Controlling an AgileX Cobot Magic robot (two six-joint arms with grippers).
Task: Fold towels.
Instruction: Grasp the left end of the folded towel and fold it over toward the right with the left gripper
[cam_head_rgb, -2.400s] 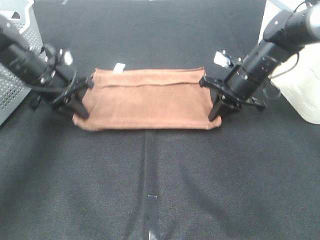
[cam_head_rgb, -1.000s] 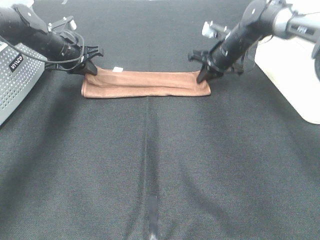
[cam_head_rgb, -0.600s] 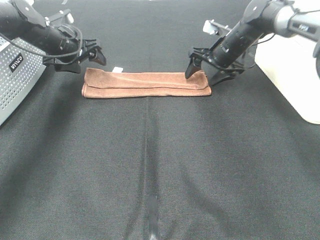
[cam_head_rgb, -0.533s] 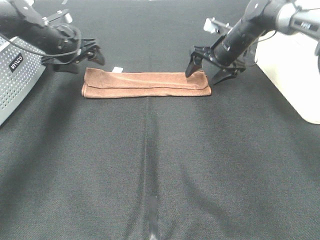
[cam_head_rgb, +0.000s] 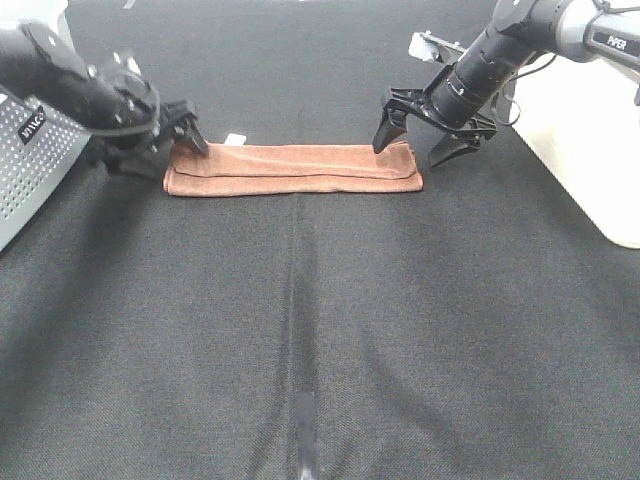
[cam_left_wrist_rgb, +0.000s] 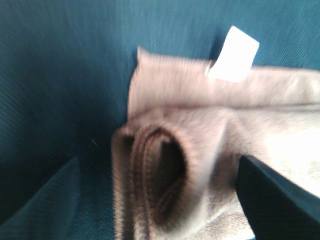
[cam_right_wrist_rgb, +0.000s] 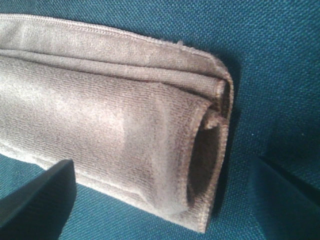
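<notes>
Surface: a black woven table cover (cam_head_rgb: 300, 330), with a pale tape strip (cam_head_rgb: 303, 420) near the front edge.
Towel: the reddish-brown towel (cam_head_rgb: 292, 167) lies flat at the far middle of the table as one long, narrow band, with its white tag (cam_head_rgb: 236, 139) sticking out at the far edge near the left end.
Done: the lengthwise folds appear made; both wrist views show stacked layers with a rounded loop at each end.
Left to do: probably bringing the two ends together to shorten the band.
Left gripper (cam_head_rgb: 172, 150): jaws spread wide at the towel's left end, holding nothing.
Right gripper (cam_head_rgb: 410, 150): jaws spread wide, straddling the right end, holding nothing.
Surroundings: a grey perforated basket (cam_head_rgb: 30, 180) on the left and a white bin (cam_head_rgb: 590, 150) on the right, both well apart from the towel.
Obstacles: nothing lies on the towel; the looped ends look loose and could spring open.
</notes>
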